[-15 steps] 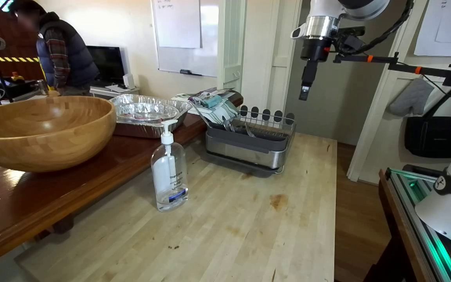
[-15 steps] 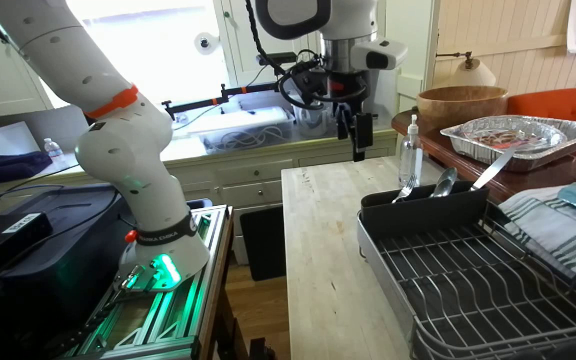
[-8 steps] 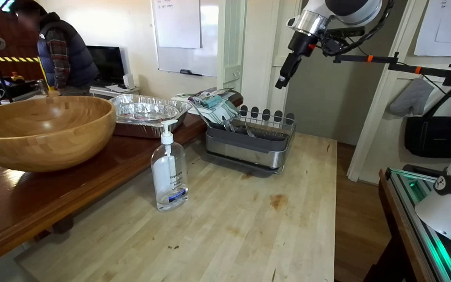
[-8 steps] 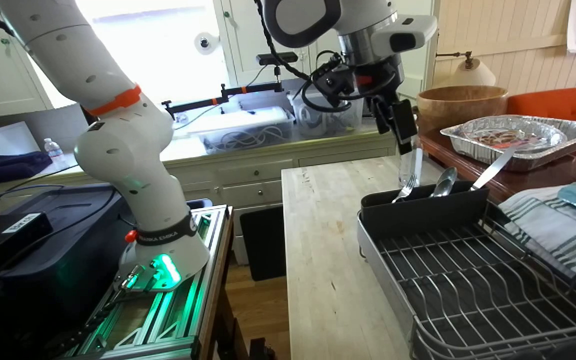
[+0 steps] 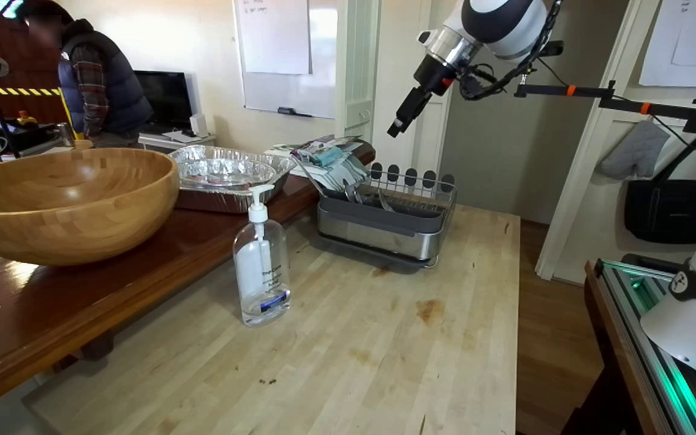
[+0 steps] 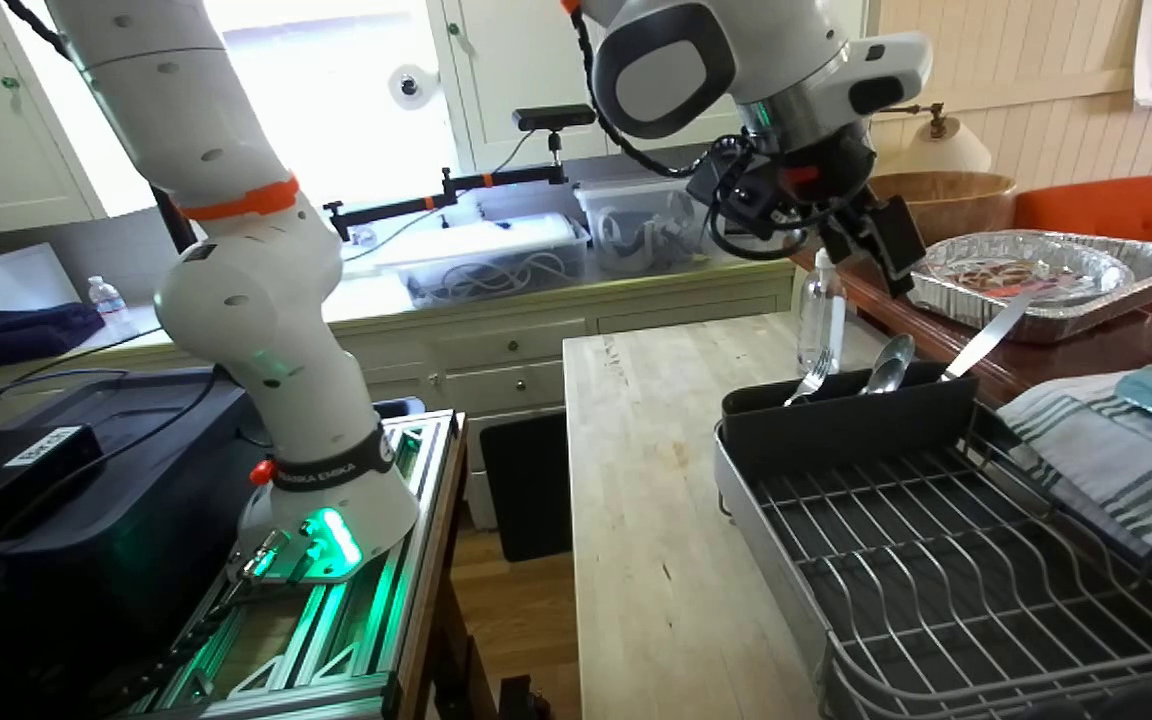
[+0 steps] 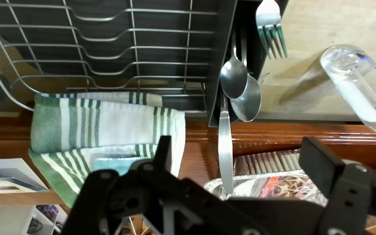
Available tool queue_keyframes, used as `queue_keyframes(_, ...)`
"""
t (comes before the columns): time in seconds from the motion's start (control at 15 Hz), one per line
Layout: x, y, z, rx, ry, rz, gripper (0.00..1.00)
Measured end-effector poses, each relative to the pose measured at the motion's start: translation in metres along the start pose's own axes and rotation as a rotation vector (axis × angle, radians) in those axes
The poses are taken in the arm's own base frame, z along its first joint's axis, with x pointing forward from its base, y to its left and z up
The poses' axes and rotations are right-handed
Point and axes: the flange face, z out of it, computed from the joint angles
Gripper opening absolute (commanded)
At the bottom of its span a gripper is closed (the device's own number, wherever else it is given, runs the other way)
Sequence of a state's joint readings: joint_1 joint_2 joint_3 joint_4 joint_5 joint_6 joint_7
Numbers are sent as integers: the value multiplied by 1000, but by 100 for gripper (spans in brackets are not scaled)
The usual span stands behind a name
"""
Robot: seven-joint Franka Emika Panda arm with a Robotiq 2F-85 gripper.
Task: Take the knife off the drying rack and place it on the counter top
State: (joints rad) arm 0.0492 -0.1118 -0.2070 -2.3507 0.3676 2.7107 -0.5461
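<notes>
The knife is slim and silvery. It leans out of the dark cutlery holder at the end of the grey drying rack, and its lower end is hidden inside the holder. The knife also shows in both exterior views. My gripper is open and empty. In the wrist view the knife lies between the two fingers' lines, nearer the left finger, with no contact visible. In both exterior views the gripper is tilted and above the holder's level. The pale wooden counter top carries the rack.
Two spoons and a fork stand in the holder beside the knife. A clear soap bottle stands on the counter. The brown table bears a foil tray, a wooden bowl and a striped towel.
My gripper has swung from pointing straight down to a tilt. It has moved over toward the brown table and the cutlery holder. The knife and rack have not moved.
</notes>
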Motion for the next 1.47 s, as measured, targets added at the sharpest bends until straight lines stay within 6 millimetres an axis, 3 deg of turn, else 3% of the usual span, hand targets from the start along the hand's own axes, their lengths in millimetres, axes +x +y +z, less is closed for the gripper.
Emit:
queue_keyframes(0.4,29,-6,35,15,9,-64,100)
queue_keyframes(1.13,29,-11,41,24,9,-98,100)
queue_keyframes(1.47,32,-18,55,49,86,-90,100)
